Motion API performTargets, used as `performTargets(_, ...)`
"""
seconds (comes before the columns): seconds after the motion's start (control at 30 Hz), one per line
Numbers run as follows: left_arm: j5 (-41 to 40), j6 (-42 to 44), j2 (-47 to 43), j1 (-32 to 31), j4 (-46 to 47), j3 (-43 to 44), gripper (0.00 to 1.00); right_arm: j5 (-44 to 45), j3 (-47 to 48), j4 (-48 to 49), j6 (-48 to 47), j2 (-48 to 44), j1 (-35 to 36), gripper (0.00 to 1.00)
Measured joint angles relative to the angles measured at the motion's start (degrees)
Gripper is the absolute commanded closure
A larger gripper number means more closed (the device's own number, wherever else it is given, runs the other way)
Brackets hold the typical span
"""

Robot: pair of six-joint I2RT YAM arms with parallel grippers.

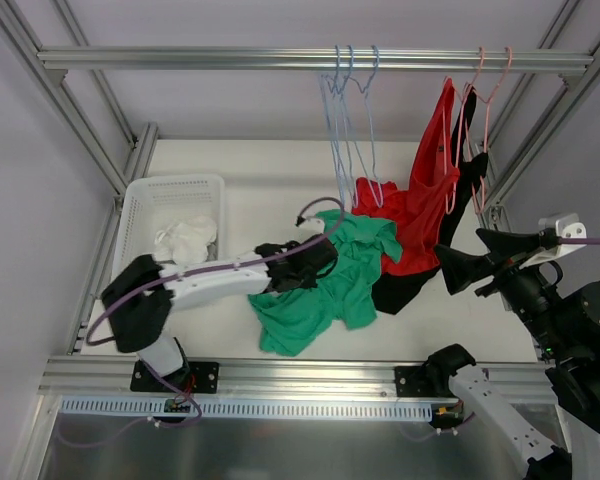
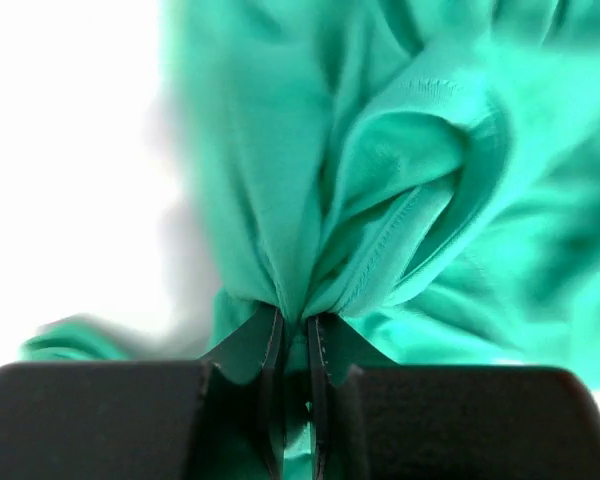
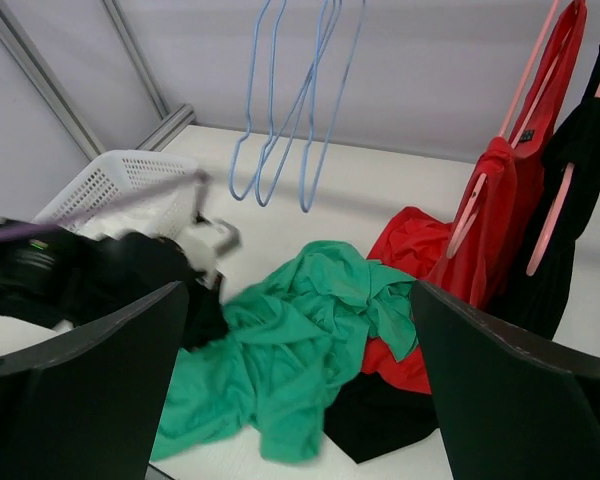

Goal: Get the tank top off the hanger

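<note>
A green tank top (image 1: 330,285) lies crumpled on the white table, off any hanger. It shows in the right wrist view too as the green tank top (image 3: 300,340). My left gripper (image 1: 323,258) is shut on a fold of it, and the left wrist view has the green cloth (image 2: 400,180) bunched between the closed left gripper (image 2: 295,325). Empty blue hangers (image 1: 350,120) hang from the rail above it. My right gripper (image 1: 462,246) is held in the air to the right, open and empty; the right gripper (image 3: 295,300) looks down at the pile.
A red garment (image 1: 425,200) and a black garment (image 1: 465,185) hang on pink hangers (image 1: 475,100), their lower ends draped on the table beside the green one. A white basket (image 1: 170,188) holding a white cloth (image 1: 185,240) stands at the left. The metal rail (image 1: 230,58) spans the back.
</note>
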Motion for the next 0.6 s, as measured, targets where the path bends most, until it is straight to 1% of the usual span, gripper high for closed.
performTargets(0.07, -4.9, -1.1, -8.9, 1.0, -4.0, -0.6, 1.0, 0.4, -0.9, -0.4, 0.0, -0.7, 0.0, 0.0)
performTargets(0.13, -9.1, -0.9, -16.9, 2.3, -6.2, 0.6, 1.0, 0.7, -1.6, -0.8, 0.0, -1.0, 0.0, 0.01)
performTargets(0.23, -13.4, 1.4, -26.1, 6.4, -9.5, 6.9, 1.0, 0.9, -1.9, -1.5, -0.1, -1.0, 0.0, 0.01)
performTargets(0.33, -16.4, 5.2, -29.7, 12.3, -12.1, 16.5, 1.0, 0.9, -1.9, -1.5, -0.3, -1.0, 0.0, 0.01)
performTargets(0.4, -18.5, 7.7, -30.1, 14.7, -13.8, 22.4, 1.0, 1.0, -1.8, -1.5, -0.5, -0.7, 0.0, 0.01)
performTargets(0.5, -21.5, 12.5, -29.8, 16.2, -16.3, 31.9, 1.0, 1.4, -1.7, -1.6, -1.0, 0.0, 0.0, 0.0)
performTargets(0.6, -24.2, 16.5, -29.7, 17.6, -17.2, 38.9, 1.0, 1.5, -1.3, -1.6, -1.3, 1.1, 0.0, 0.0)
